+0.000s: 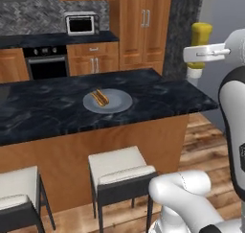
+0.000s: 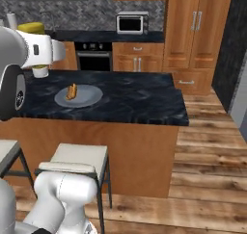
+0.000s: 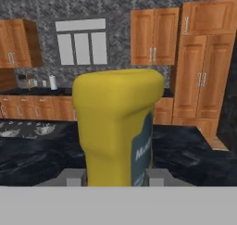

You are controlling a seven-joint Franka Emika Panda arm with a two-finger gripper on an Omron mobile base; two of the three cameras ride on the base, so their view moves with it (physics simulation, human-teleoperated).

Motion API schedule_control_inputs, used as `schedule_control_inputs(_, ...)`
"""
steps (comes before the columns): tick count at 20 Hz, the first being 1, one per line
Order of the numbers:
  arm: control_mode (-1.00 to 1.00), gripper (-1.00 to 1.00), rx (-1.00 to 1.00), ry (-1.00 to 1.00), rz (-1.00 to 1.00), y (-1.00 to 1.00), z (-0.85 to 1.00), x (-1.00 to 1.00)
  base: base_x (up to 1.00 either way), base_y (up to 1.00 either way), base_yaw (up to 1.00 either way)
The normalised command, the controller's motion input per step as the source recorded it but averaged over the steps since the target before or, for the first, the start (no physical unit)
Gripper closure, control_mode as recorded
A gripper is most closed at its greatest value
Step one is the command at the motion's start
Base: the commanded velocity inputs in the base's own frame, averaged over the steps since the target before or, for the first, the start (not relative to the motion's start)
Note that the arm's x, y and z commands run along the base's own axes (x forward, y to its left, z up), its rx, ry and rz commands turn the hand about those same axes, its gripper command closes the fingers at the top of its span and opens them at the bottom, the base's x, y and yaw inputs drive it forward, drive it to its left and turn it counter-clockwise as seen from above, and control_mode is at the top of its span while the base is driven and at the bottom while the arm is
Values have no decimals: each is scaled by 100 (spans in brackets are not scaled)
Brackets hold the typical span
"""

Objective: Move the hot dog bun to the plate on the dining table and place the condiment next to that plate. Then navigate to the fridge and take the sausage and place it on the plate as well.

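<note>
A: Where's the condiment rn?

B: Yellow squeeze bottle of mustard (image 3: 118, 127) w/ a dark label is clamped in the jaws, one grey fingertip pressed on each side near its lower body. Held upright, up in the air, off to the right end of the dark marbled bench (image 1: 158, 95) and above its level.

A: Why up that high?

B: Prob for clearance, so it can travel over the bench edge w/o clipping anything. Upright makes sense too: it can go straight down onto its base.

A: And the bun?

B: Tan hot dog bun (image 1: 100, 97) lies on the round grey plate (image 1: 119, 104), roughly mid-bench. So first part looks done imo.

A: Bottle close to the plate?

B: No, well apart. From the right base cam the bottle (image 2: 33, 28) peeks out behind the white wrist, left of and nearer than the plate (image 2: 89, 97). Needs to come in and down so it lands just beside the rim, not on it.

A: Risks?

B: Tall narrow bottle, could tip if released before the base sits flat. Sausage and fridge leg not started afaict.
</note>
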Motion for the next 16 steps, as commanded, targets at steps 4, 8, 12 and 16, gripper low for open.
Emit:
schedule_control_inputs(4, 100, 100, 0, 0, 0, 0, 0, 0, 37, -56, 9)
schedule_control_inputs(8, 100, 100, 0, 0, 0, 0, 0, 0, 44, -45, 7)
schedule_control_inputs(12, -100, 100, 4, 9, 18, -48, -80, 46, 0, 0, 0)
schedule_control_inputs(16, -100, 100, 1, 6, 45, -51, -95, 65, 0, 0, 0)
